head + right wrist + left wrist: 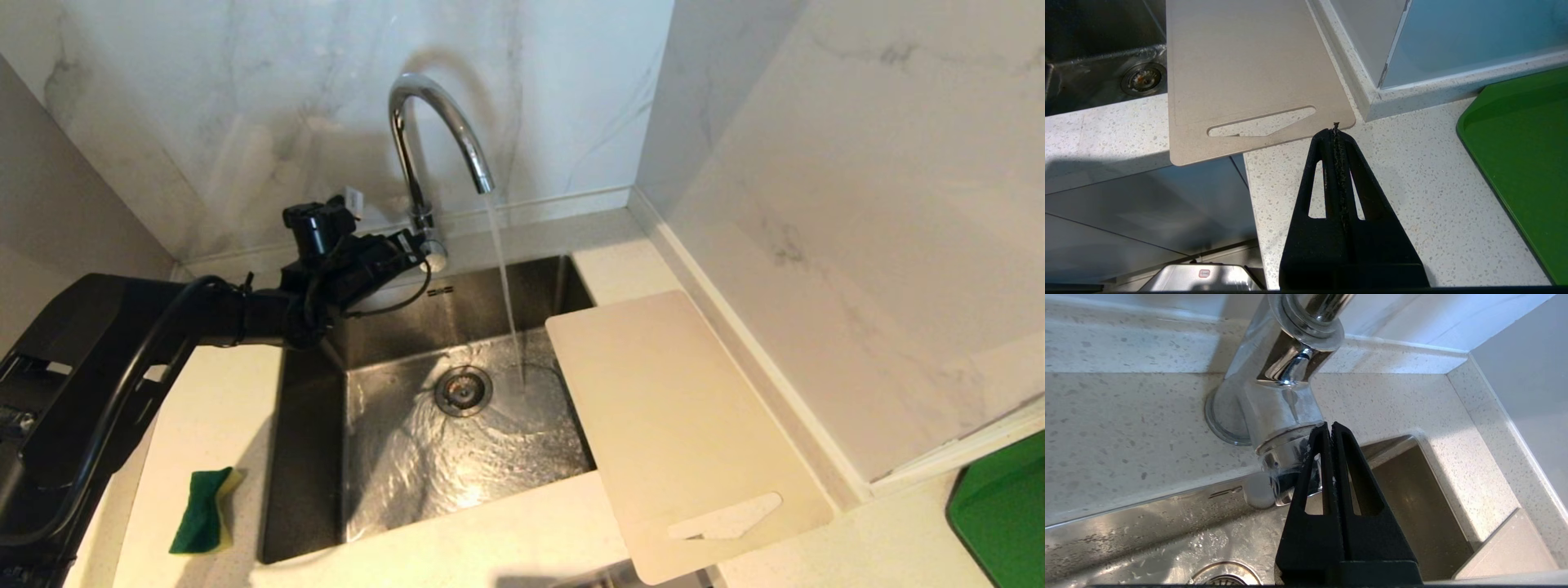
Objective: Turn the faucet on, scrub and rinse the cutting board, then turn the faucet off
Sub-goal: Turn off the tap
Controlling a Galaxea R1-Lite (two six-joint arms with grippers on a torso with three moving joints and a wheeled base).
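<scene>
The faucet is mounted on the bench behind the sink, and a stream of water is seen falling from its arched spout into the wet basin, just beside the drain. The cutting board is laid flat at the right of the sink, its far end reaching over the basin's right edge and its slotted handle end projecting past the bench's front edge. The left end effector is held at the base of the faucet with its fingers pressed together on nothing, the tips just at the chrome body. The right end effector is likewise clenched and empty, poised above the bench near the board's handle corner. A green and yellow sponge is seen on the bench left of the sink. A green tray is seen at the far right.
</scene>
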